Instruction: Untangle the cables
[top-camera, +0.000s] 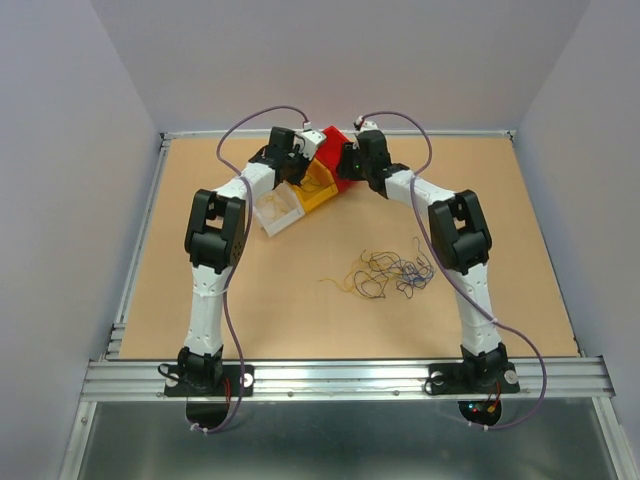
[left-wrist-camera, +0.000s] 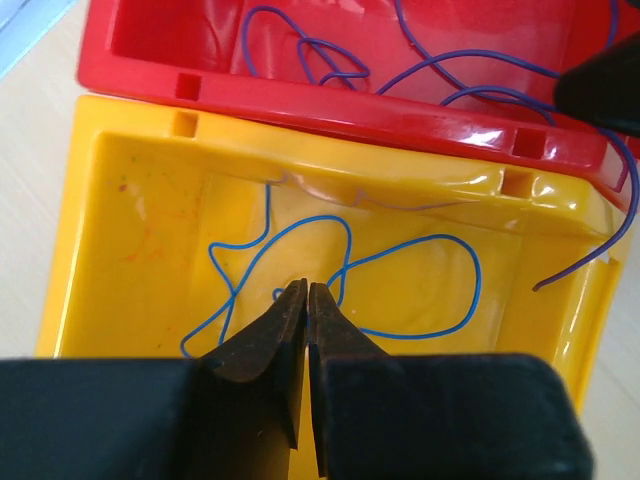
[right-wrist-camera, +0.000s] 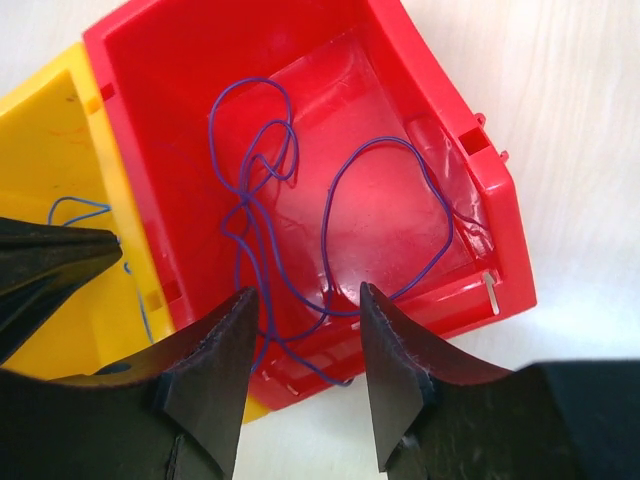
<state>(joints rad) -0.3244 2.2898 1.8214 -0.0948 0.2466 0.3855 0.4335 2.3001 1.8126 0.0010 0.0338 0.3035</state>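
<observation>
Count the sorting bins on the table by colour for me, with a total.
red bin: 1
yellow bin: 1
white bin: 1
Total: 3

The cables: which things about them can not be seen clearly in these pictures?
- Cable pile, top view: strands too small to trace.
- Blue cable, left wrist view: left end effector hides whether it is pinched.
- White bin, top view: contents too small to see.
</observation>
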